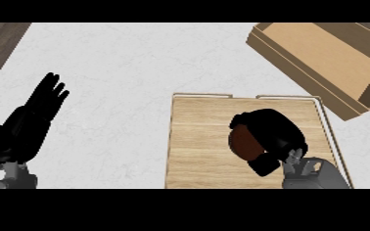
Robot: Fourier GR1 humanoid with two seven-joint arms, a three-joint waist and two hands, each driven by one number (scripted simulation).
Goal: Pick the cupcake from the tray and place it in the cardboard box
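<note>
From the head view, looking down, there is a white counter [123, 63] with one wooden tray [202, 156] on it, low and to the right. On the tray sits one cupcake [244, 144]. It looks dark brown and round, and only its left part shows, because the right hand [278, 129] is wrapped over it. The fingers and thumb of that hand are curled round the cupcake, so I think the hand is holding it to lift it up. I cannot tell if the cupcake is touching the wood of the tray or is just off it, since the hand hides its bottom. There is one cardboard box [318, 46], at the top right corner, turned a bit sideways. Its top is open, so a thing can be dropped in from above. The box sits just past the far right corner of the tray, near it, so the way for the cupcake looks short: up, then away and to the right. The left hand [36, 110] is at the left edge, well apart from the tray, with its fingers straight and spread and holding nothing. It looks like it is just resting, out of the way. So that is two hands, one tray, one cupcake and one box
</note>
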